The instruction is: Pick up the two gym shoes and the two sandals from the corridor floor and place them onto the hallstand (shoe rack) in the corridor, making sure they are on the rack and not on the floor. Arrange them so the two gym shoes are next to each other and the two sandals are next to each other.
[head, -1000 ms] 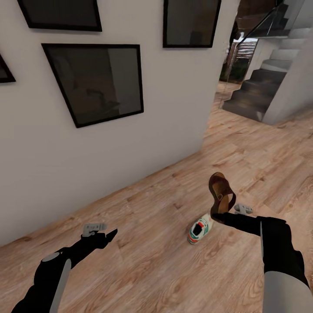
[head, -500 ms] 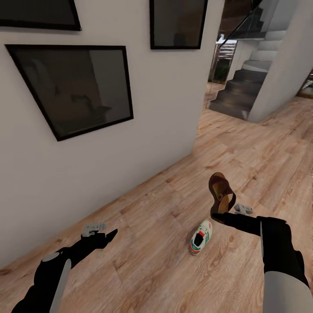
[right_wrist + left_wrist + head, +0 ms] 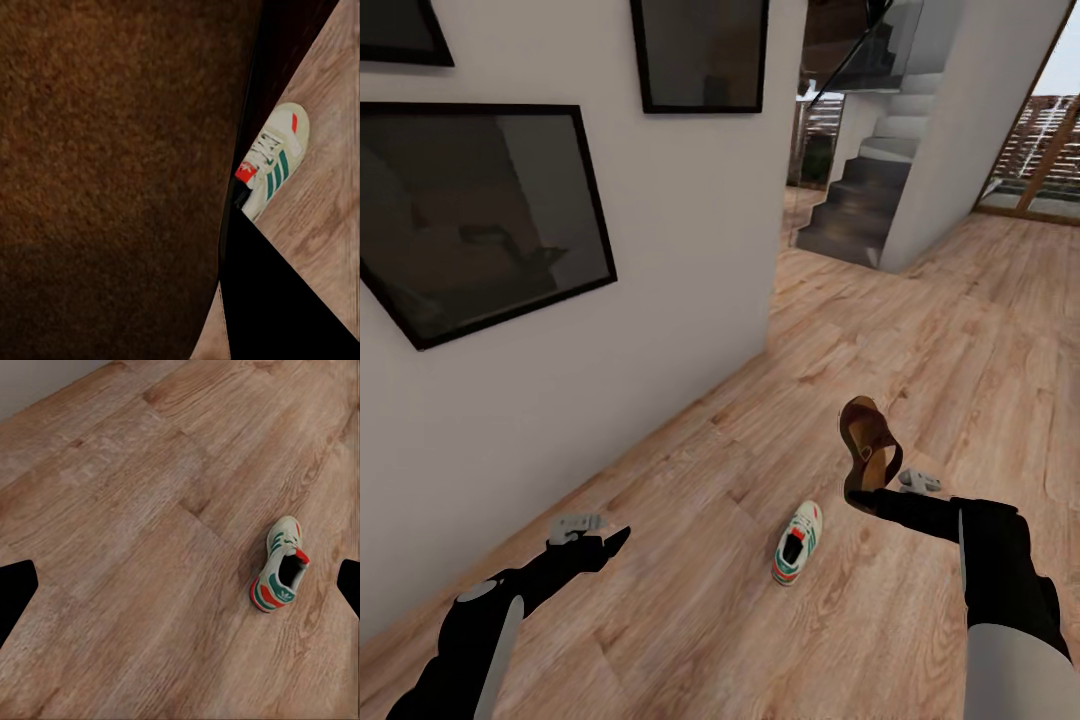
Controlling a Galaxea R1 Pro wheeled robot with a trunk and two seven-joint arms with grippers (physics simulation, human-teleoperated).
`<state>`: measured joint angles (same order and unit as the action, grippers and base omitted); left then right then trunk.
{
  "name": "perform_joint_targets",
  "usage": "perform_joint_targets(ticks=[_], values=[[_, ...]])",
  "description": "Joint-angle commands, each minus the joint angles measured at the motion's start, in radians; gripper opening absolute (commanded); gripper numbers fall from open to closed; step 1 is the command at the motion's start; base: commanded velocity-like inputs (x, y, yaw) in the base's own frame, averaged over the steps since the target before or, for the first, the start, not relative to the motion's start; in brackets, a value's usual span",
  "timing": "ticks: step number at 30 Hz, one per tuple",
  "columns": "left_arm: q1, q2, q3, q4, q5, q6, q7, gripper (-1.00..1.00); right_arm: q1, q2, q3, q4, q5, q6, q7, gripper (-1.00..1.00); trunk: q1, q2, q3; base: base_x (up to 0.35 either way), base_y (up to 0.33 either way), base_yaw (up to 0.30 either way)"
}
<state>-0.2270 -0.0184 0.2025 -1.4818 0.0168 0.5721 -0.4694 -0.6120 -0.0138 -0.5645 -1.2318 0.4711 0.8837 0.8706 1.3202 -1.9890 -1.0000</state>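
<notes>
Your left wrist camera looks down on the wood-plank corridor floor [image 3: 127, 555]. One gym shoe [image 3: 281, 566] lies alone on it at the right of the frame. Two dark fingertips [image 3: 15, 592] sit at the left and right edges, far apart, holding nothing.

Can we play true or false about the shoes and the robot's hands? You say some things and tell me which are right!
1. The right gripper holds a brown sandal up off the floor. True.
2. The gym shoe sits on a shelf. False: it lies on the wood floor.
3. The left gripper holds a shoe. False: it is open and empty.
4. Framed pictures hang on the wall. True.
5. The gym shoe has green stripes. True.
</notes>
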Motion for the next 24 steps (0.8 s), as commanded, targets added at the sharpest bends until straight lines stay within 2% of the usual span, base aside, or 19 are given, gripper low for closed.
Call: perform_joint_targets(ticks=[1, 24], values=[[0.000, 0.000, 0.000, 0.000, 0.000, 0.000, 0.000, 1.00, 0.000, 0.000, 0.000, 0.000, -0.004, 0.003, -0.004, -1.00, 0.000, 0.000, 0.000, 0.001, 0.001, -0.284], [0.000, 0.000, 0.000, 0.001, -0.002, 0.000, -0.001, 1.00, 0.000, 0.000, 0.001, 0.000, -0.003, 0.003, -0.005, -1.00, 0.000, 0.000, 0.000, 0.000, 0.000, -0.284]])
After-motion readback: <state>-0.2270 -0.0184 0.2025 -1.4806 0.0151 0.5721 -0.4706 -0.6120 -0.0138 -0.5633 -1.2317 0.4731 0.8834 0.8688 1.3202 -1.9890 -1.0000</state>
